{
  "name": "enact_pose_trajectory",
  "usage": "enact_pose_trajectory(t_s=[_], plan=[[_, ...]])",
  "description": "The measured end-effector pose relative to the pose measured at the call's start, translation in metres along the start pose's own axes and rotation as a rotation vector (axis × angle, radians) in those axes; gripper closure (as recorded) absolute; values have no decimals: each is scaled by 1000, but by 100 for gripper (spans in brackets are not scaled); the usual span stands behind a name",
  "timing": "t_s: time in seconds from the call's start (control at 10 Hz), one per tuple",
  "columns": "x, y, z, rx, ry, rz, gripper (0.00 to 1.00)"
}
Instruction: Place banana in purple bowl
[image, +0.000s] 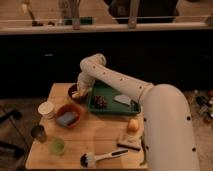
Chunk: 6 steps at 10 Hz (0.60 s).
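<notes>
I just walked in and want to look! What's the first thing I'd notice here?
The big white robot arm jumps out first, bending across the wooden table. Its gripper hangs over the dark bowl at the table's back left, beside a green tray.

My hand (80, 93) hangs over the far left part of the bench (102, 136), a pale wooden top under warm, dim light. Behind it stands a dark wall (150, 57), capped by a light ledge (105, 28) with upright posts (133, 12) rising from it. To my left the floor (22, 106) looks grey-brown, and dark legs (9, 131) of some furniture stand there.
</notes>
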Motion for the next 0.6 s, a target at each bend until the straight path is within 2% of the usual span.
enact_pose_trajectory(t_s=[0.6], plan=[[-1,-27,13,132,-73,5,100]])
